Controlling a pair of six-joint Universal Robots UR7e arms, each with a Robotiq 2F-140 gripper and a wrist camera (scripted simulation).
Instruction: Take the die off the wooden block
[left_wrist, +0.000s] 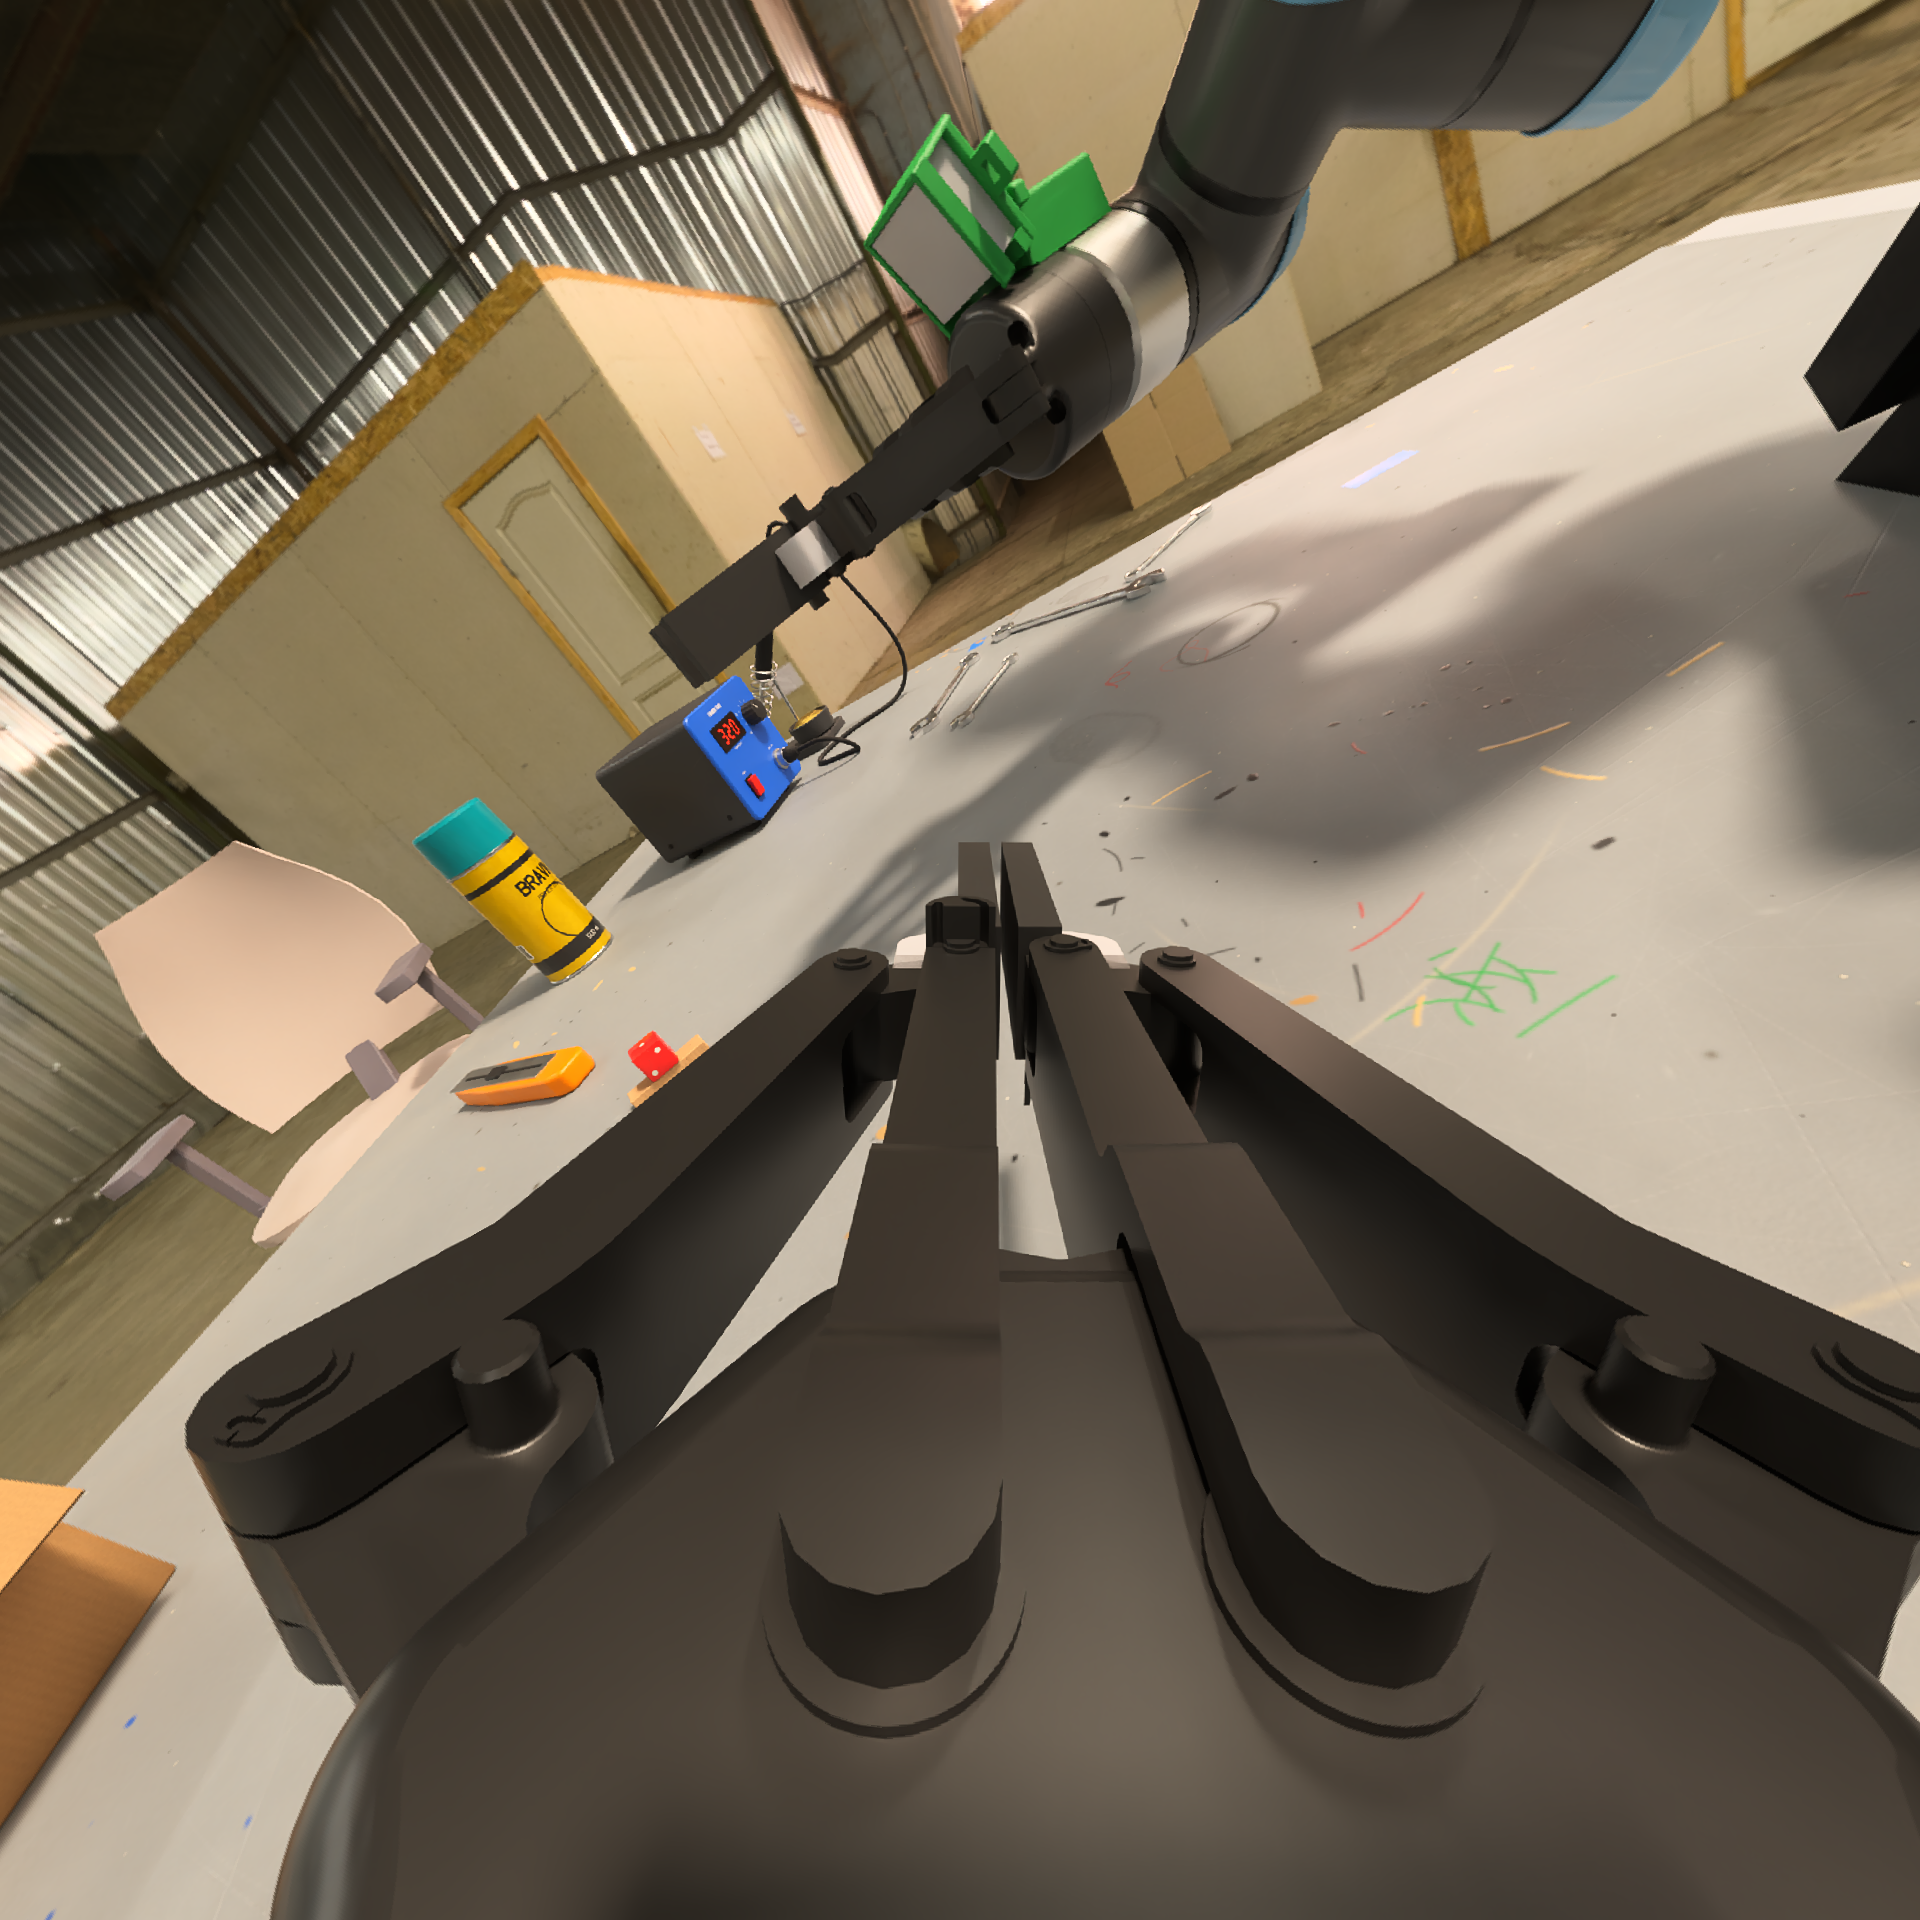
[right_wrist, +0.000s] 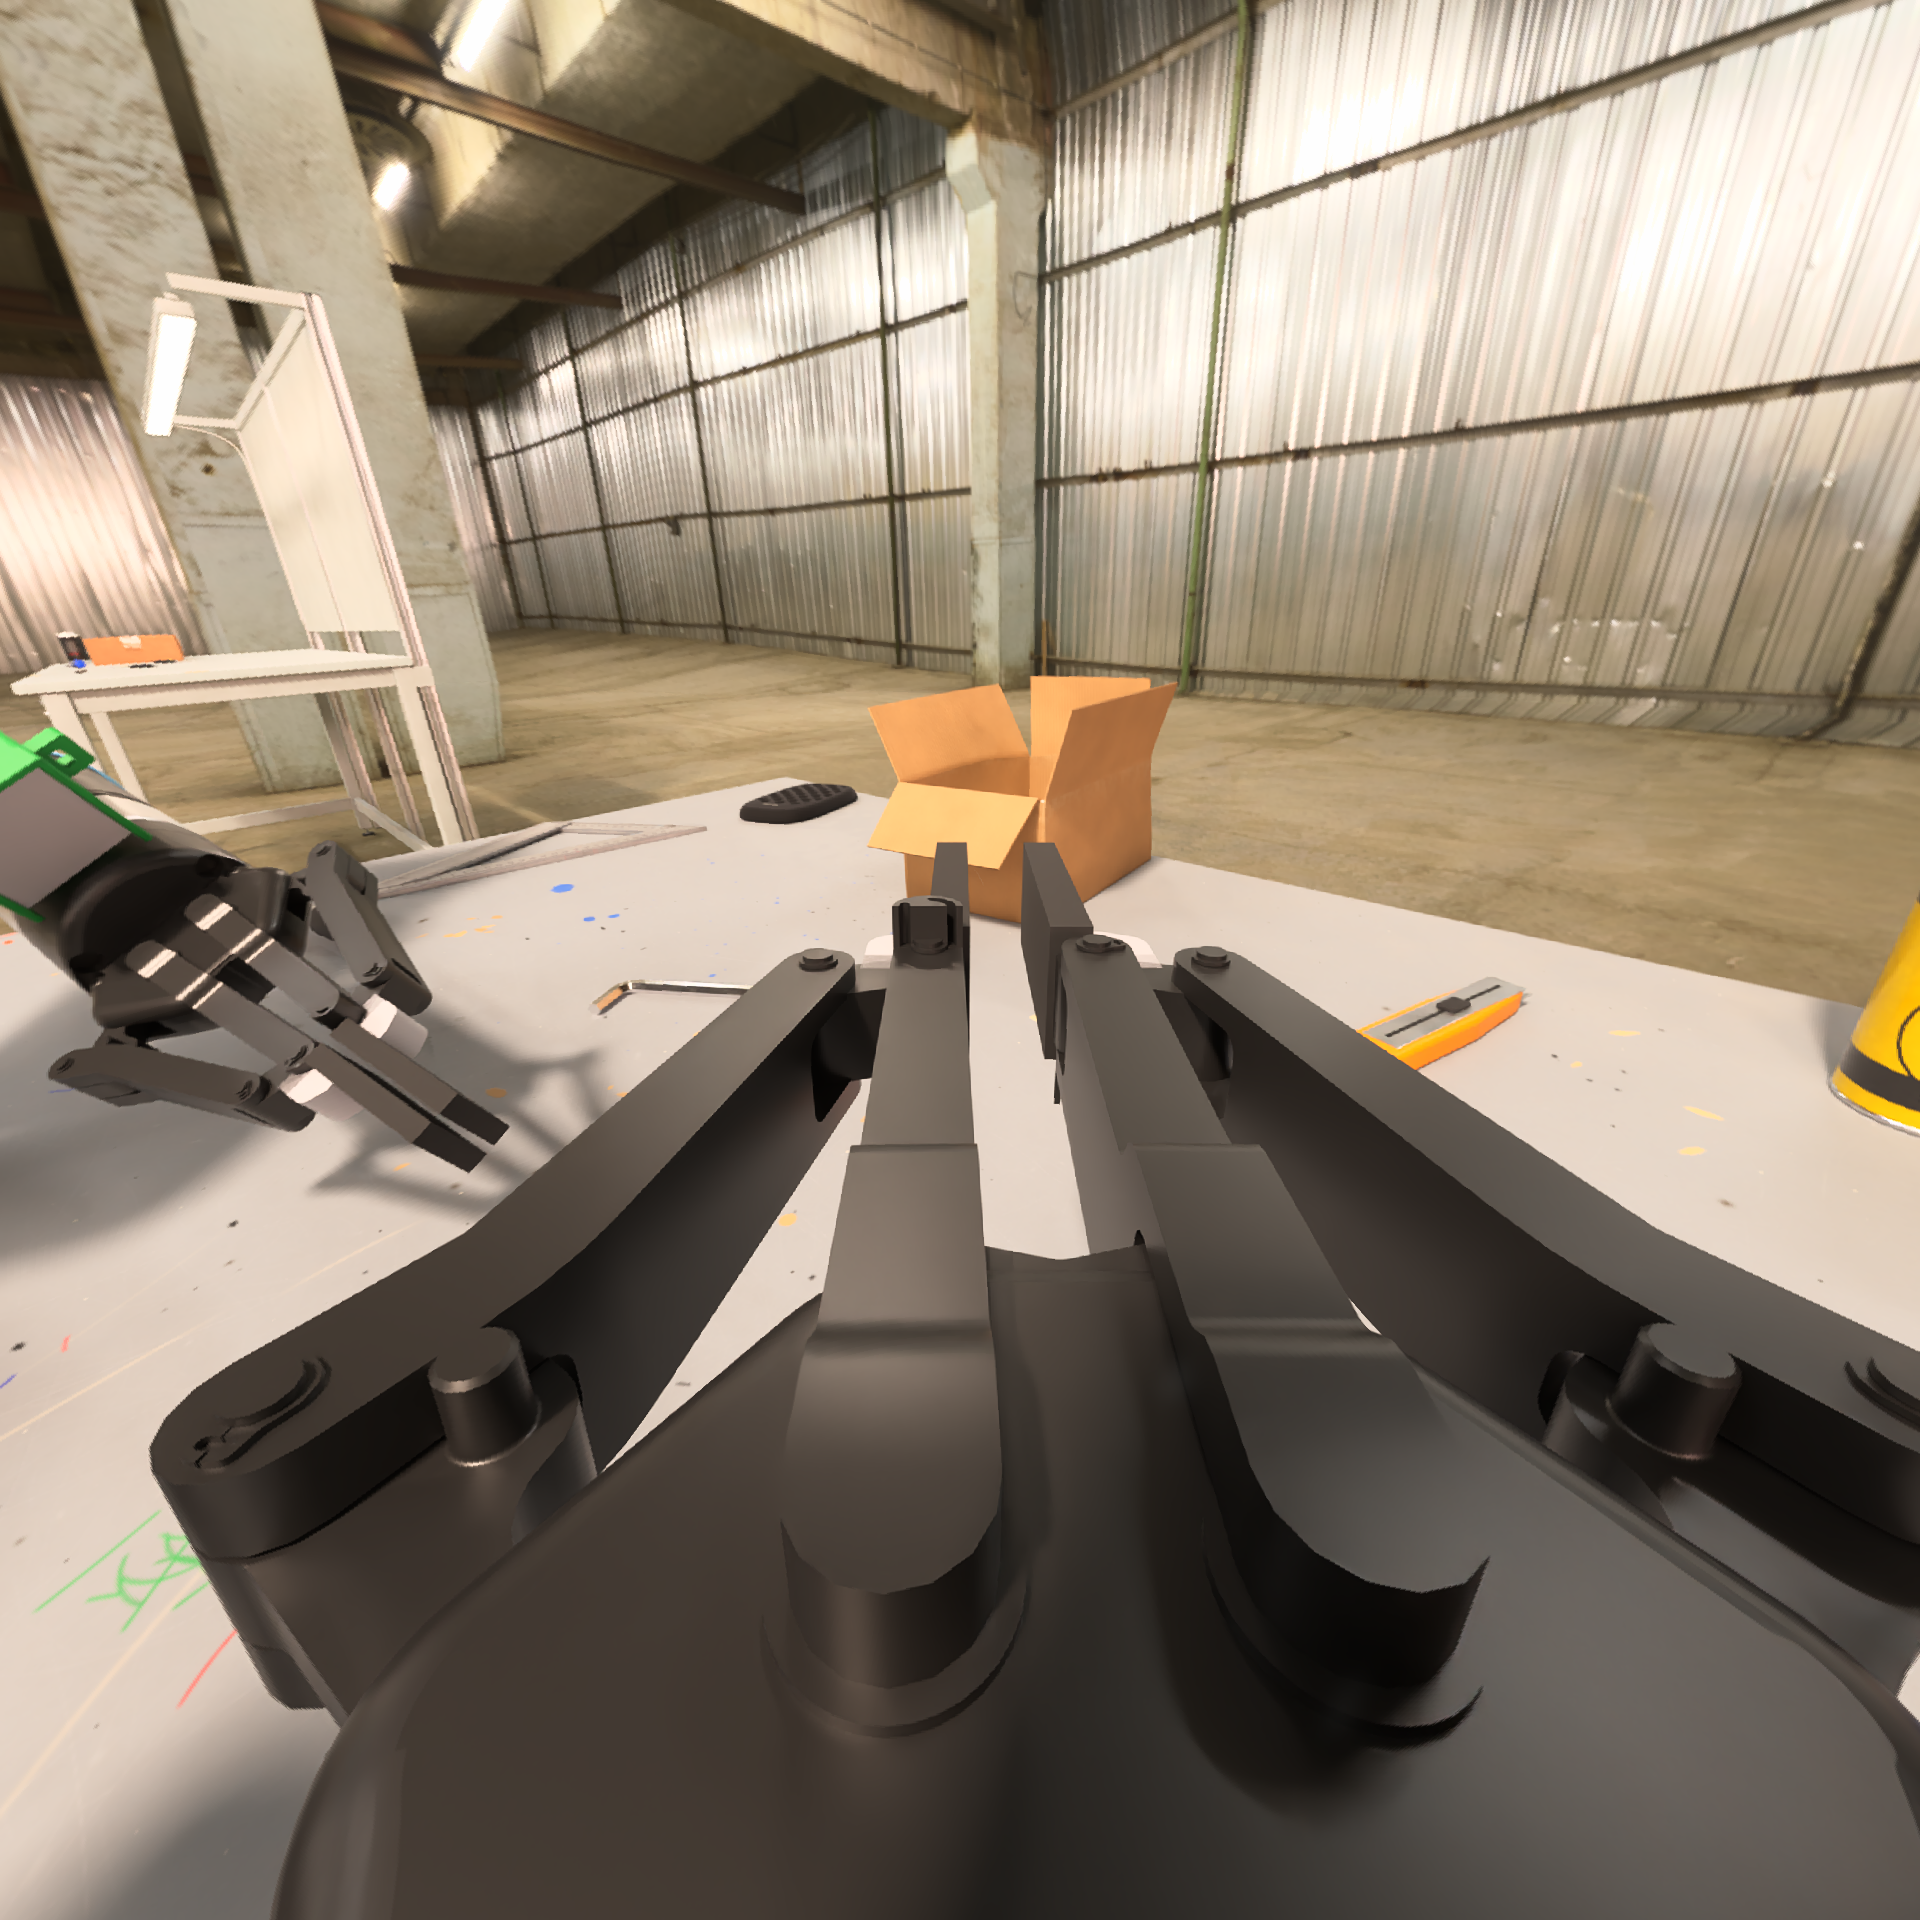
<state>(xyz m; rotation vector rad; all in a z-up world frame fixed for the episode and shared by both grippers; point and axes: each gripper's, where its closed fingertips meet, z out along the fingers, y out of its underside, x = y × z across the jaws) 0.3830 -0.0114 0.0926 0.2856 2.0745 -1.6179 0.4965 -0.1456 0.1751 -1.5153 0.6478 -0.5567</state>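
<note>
A small red die (left_wrist: 652, 1055) sits on top of a flat wooden block (left_wrist: 688, 1052) on the grey table, left of centre in the left wrist view. My left gripper (left_wrist: 995, 864) is shut and empty, low over the table, to the right of the die and apart from it; it also shows in the right wrist view (right_wrist: 462, 1138). My right gripper (right_wrist: 997, 868) is shut down to a narrow gap with nothing in it. In the left wrist view it (left_wrist: 681, 649) hangs high above the table, beyond the die. The die and block do not show in the right wrist view.
An orange utility knife (left_wrist: 525, 1075) lies just left of the block. A yellow spray can (left_wrist: 514, 894), a blue soldering station (left_wrist: 707, 774) and several wrenches (left_wrist: 1081, 608) stand farther back. An open cardboard box (right_wrist: 1029, 800), a hex key (right_wrist: 665, 992) and a chair (left_wrist: 249, 977) are nearby.
</note>
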